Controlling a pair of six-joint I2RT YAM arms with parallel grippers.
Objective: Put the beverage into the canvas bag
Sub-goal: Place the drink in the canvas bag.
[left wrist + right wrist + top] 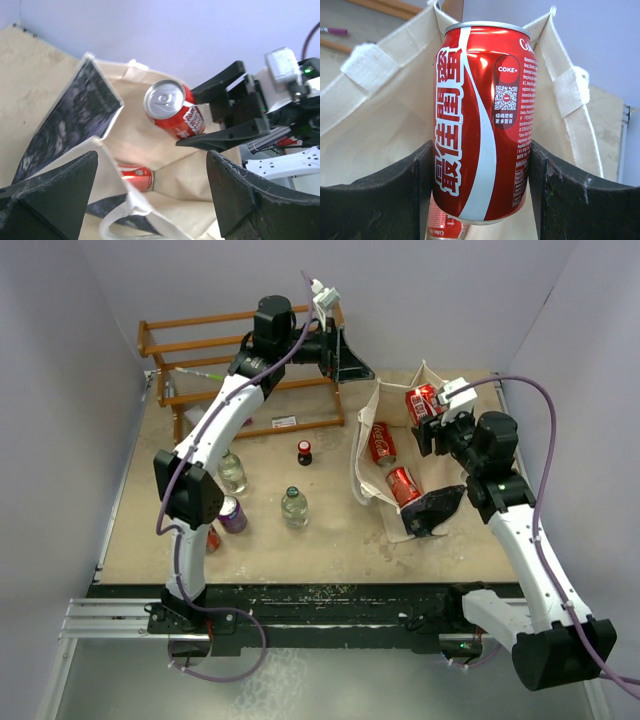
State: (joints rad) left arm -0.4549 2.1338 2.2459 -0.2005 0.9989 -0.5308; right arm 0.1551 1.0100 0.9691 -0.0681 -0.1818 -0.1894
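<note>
The right end effector (480,200) clamps a red can (482,115) above the open canvas bag (380,130), apparently to drop it in; the left end effector (150,200) stands apart, empty, beside the bag's rim.

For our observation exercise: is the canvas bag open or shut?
Open. The canvas bag gapes wide; two red cans lie visible inside, and the right gripper holds a third can at its mouth.

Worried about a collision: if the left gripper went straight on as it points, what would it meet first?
Likely the canvas bag's open inside cloth, just below the red can in the right gripper; depth is unclear, so that can might come first.
</note>
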